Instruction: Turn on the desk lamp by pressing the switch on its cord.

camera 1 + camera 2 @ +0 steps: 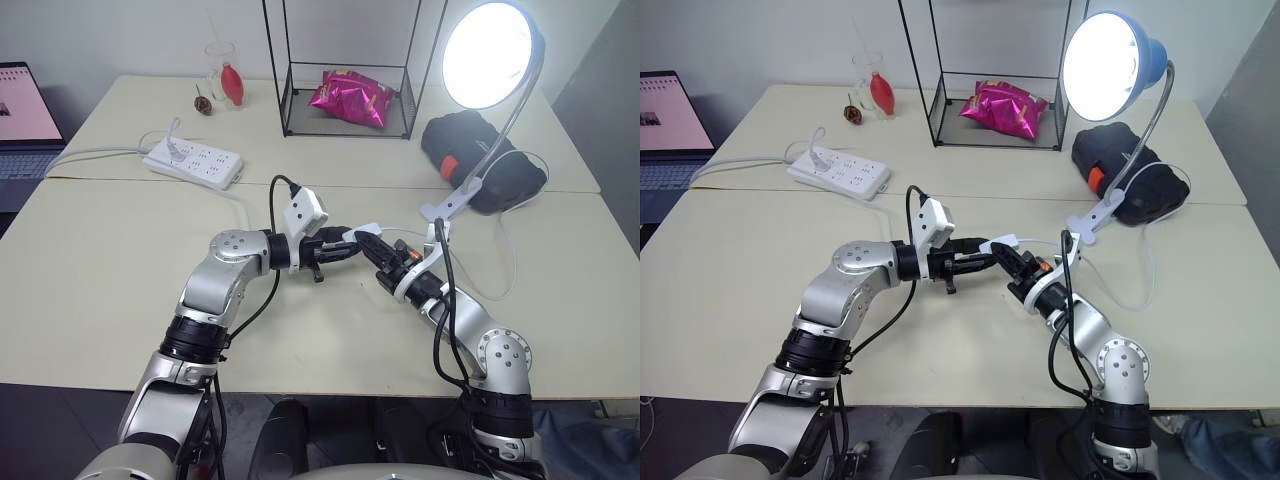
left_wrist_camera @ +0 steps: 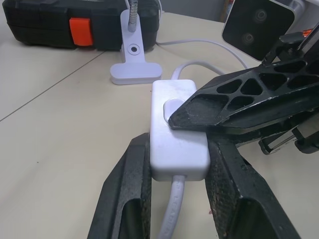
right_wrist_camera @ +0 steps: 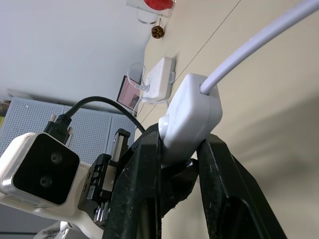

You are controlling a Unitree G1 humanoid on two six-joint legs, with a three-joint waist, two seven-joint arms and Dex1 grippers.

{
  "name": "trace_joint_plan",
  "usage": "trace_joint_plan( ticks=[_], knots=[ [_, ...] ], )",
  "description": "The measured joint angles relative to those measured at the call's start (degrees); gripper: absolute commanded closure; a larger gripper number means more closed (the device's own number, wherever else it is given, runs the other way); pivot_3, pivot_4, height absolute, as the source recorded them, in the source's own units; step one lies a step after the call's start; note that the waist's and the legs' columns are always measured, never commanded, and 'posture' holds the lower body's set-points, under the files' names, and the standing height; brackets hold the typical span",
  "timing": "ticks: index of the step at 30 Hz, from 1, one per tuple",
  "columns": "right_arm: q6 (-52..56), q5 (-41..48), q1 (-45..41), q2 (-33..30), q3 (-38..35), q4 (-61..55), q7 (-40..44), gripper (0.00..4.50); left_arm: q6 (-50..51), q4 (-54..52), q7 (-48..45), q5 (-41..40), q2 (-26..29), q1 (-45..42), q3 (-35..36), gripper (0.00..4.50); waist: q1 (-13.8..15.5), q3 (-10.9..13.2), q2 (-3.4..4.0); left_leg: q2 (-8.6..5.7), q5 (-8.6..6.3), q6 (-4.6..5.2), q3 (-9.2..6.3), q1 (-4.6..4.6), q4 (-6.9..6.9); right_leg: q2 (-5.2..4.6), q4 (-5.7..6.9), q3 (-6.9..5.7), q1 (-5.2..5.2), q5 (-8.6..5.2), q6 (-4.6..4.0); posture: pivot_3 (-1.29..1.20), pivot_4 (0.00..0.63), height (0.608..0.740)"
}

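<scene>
Now the switch (image 2: 178, 130) sits clamped between both grippers' jaws.

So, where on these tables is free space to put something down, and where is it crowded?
Free: the near table to the left of the left gripper, and the stretch between the power strip and the wire rack. Crowded: around the switch with both grippers shut on it, and the far right by the desk lamp and black case.
</scene>
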Motion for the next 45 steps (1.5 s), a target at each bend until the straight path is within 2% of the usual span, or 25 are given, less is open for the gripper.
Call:
trace_joint_plan(
  ticks=[8,12,13,14,15,18,20,23,33,35,36,41,45],
  knots=[
    [2.1,-0.3,0.5,-5.4,0.2,-0.2,3.1,1.44,-0.8,-0.1,1.0,0.9,-0.1,0.0,-1.0,3.4,0.0,0.0,0.0,-0.01,0.0,0.0,0.0,0.0,-0.02,0.0,-0.02,0.0,0.0,-0.01,-0.01,0.0,0.15,0.74],
    [5.9,-4.8,2.5,-16.8,2.6,-5.3,10.1,0.61,-3.1,0.7,1.2,2.5,0.2,0.7,-1.4,3.4,0.1,0.0,0.01,-0.06,0.0,0.0,0.04,-0.03,-0.03,-0.04,-0.09,0.02,0.0,-0.03,0.02,0.0,0.15,0.74],
    [6.3,-9.7,3.1,-23.5,5.0,-8.5,14.9,0.42,-4.3,2.2,1.2,3.2,0.4,0.9,-1.7,3.4,0.1,0.0,0.01,-0.05,0.0,0.0,0.03,-0.03,-0.03,-0.04,-0.1,0.01,0.0,-0.04,0.03,0.0,0.15,0.74],
    [6.4,-11.1,3.2,-25.4,5.7,-9.5,16.3,0.12,-4.6,2.9,1.3,3.4,0.5,1.0,-1.7,3.4,0.1,0.0,0.01,-0.06,0.0,0.0,0.04,-0.02,-0.04,-0.04,-0.11,0.01,0.0,-0.04,0.04,0.0,0.15,0.74],
    [6.0,-14.3,3.4,-28.3,6.9,-11.1,18.9,0.02,-4.9,3.8,1.4,3.8,0.5,1.1,-1.8,3.4,0.2,0.0,0.01,-0.04,0.0,0.0,0.01,-0.02,-0.04,-0.02,-0.11,-0.01,0.0,-0.04,0.05,0.0,0.15,0.74],
    [1.3,-26.8,5.5,-39.4,12.1,-15.8,29.2,0.0,-6.2,8.1,1.6,5.0,0.5,1.1,-2.2,3.4,0.2,0.0,0.0,-0.05,0.0,0.0,0.01,-0.01,-0.04,-0.01,-0.13,-0.03,0.0,-0.06,0.08,0.0,0.15,0.74],
    [-2.6,-33.2,5.7,-43.3,13.5,-16.5,34.9,0.0,-7.6,10.9,1.5,5.8,0.5,1.0,-2.3,3.4,0.1,0.0,-0.01,-0.03,0.0,0.0,0.04,-0.02,-0.03,0.0,-0.14,0.0,0.0,-0.06,0.08,0.0,0.15,0.74],
    [-6.0,-37.2,4.4,-45.2,13.4,-17.3,40.1,0.0,-9.3,13.4,1.1,6.9,0.4,0.6,-2.6,3.4,0.1,0.0,-0.02,-0.05,0.0,0.0,0.03,-0.02,-0.02,-0.01,-0.13,-0.01,0.01,-0.06,0.09,0.0,0.15,0.74],
    [-9.9,-45.1,-1.0,-48.2,10.7,-15.0,48.1,0.0,-16.2,18.8,-1.3,9.4,0.0,-0.9,-4.6,3.4,0.5,0.0,-0.03,-0.08,-0.01,0.0,0.03,-0.03,0.0,-0.06,-0.15,-0.02,0.03,-0.06,0.09,0.0,0.15,0.74],
    [-10.1,-46.3,-1.6,-48.6,10.7,-14.4,49.5,0.0,-16.3,19.6,-1.2,9.6,-0.4,-1.4,-4.5,2.68,0.5,0.0,-0.04,-0.08,-0.01,0.0,0.02,-0.03,0.01,-0.08,-0.15,-0.03,0.05,-0.05,0.09,0.0,0.15,0.74],
    [-10.1,-47.0,-1.8,-48.6,10.7,-14.1,50.2,0.0,-16.2,20.3,-1.1,9.6,-0.7,-1.8,-4.4,2.59,0.5,0.0,-0.04,-0.09,-0.01,0.0,0.02,-0.02,0.03,-0.08,-0.13,-0.03,0.05,-0.05,0.09,0.0,0.15,0.74],
    [-10.8,-49.3,-2.1,-48.6,10.8,-13.1,53.3,0.0,-16.3,20.2,-1.5,9.6,-0.2,-1.8,-4.2,1.53,0.5,0.0,-0.03,-0.08,-0.01,0.0,0.02,-0.01,0.06,-0.07,-0.09,-0.03,0.05,-0.05,0.1,0.0,0.15,0.74],
    [-11.1,-50.0,-2.1,-48.9,10.7,-12.6,55.6,0.0,-15.8,15.1,-1.6,8.6,2.1,-0.1,-2.6,0.7,0.4,0.0,-0.03,-0.05,-0.01,0.0,0.0,-0.01,0.04,-0.07,-0.07,-0.04,0.04,-0.05,0.09,0.0,0.15,0.74]
  ],
)
